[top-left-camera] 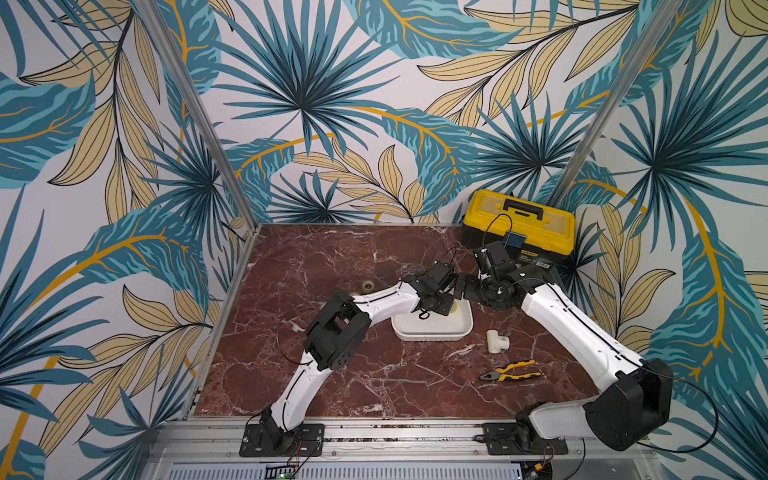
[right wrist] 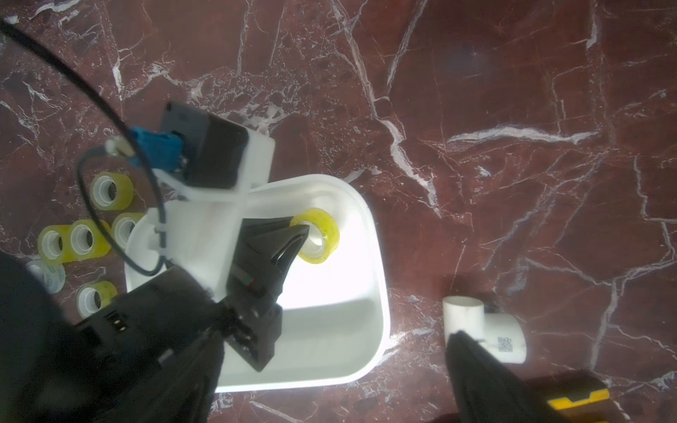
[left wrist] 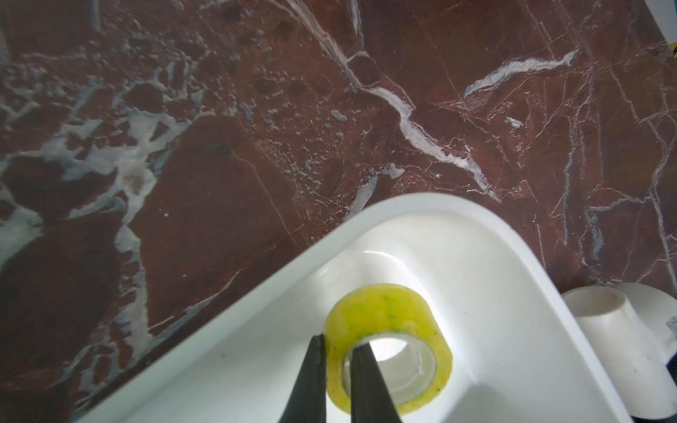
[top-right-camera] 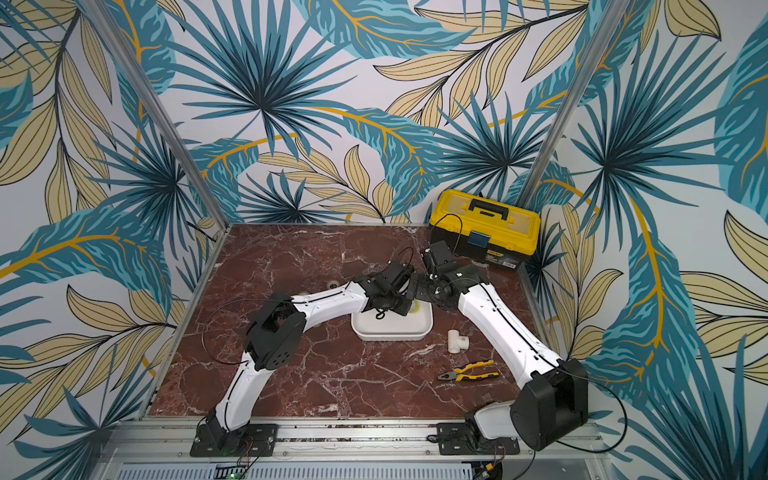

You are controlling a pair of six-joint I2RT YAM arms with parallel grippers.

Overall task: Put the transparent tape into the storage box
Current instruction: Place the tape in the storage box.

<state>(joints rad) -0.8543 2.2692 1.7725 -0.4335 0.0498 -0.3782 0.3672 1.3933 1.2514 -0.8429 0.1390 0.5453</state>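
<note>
Left gripper [left wrist: 340, 342], pinched on the wall of one yellowish tape roll [left wrist: 388, 311] over the storage box [left wrist: 439, 201], should be lowered and opened gently so the roll is kept inside.

Over the storage box [top-right-camera: 390, 332], the left hand [top-right-camera: 405, 307] — tape roll [top-right-camera: 414, 308] at its tip.

place: robot test cell | signs: aluminium frame posts [top-left-camera: 199, 116], leaf-print backdrop [top-left-camera: 374, 62], marble-look tabletop [top-left-camera: 374, 374], arm bases [top-left-camera: 282, 438] on rail [top-left-camera: 399, 434]
</note>
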